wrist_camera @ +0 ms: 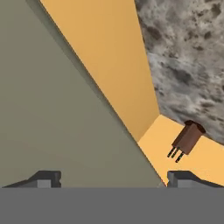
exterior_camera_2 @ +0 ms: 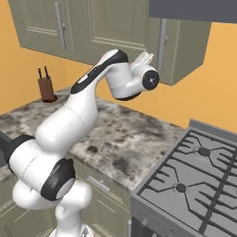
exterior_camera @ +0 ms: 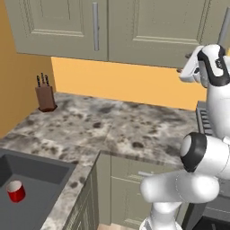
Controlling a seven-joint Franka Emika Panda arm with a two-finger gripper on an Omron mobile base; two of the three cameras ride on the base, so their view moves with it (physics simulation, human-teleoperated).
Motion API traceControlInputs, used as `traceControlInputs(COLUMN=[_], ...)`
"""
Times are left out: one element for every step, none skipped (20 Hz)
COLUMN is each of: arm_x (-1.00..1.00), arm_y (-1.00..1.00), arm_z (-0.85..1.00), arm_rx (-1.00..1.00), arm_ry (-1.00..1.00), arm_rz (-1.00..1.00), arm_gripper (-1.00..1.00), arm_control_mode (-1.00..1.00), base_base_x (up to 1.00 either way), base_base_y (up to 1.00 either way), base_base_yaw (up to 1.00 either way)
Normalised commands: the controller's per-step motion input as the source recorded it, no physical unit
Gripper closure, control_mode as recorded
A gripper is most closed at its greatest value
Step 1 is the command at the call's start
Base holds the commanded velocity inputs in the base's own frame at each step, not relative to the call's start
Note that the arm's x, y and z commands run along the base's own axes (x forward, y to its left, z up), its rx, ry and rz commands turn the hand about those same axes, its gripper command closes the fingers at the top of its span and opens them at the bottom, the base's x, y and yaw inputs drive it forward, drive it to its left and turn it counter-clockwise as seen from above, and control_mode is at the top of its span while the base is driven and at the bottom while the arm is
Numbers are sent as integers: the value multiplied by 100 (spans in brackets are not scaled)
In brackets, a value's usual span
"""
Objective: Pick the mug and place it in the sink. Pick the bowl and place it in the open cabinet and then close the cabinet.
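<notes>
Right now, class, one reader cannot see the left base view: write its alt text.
A red mug stands upright in the dark sink at lower left. A marbled counter runs behind it, with a brown knife block in the corner under closed grey-green cabinets, while the white arm rises at right.

The small red mug (exterior_camera: 16, 192) with a pale inside stands upright in the dark grey sink (exterior_camera: 42, 173), near its left side. The grey-green wall cabinet (exterior_camera: 152, 31) has its panelled door shut.
</notes>
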Motion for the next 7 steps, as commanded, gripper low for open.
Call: traceControlInputs(arm_x=[100,100,100,100,100,100,100], arm_y=[-21,-21,-16,-15,-17,-16,-19], arm_z=[0,0,0,0,0,0,0], arm_rx=[8,8,7,7,8,7,8], arm_ry=[8,8,8,7,7,7,7], arm_rz=[0,0,0,0,0,0,0], arm_gripper=[-100,-100,-100,-100,-100,-100,-100], arm_control_mode=[-100,-100,-100,-100,-100,-100,-100], base_base_x=[0,0,0,0,0,0,0], base_base_y=[0,0,0,0,0,0,0], base_base_yaw=[0,0,0,0,0,0,0])
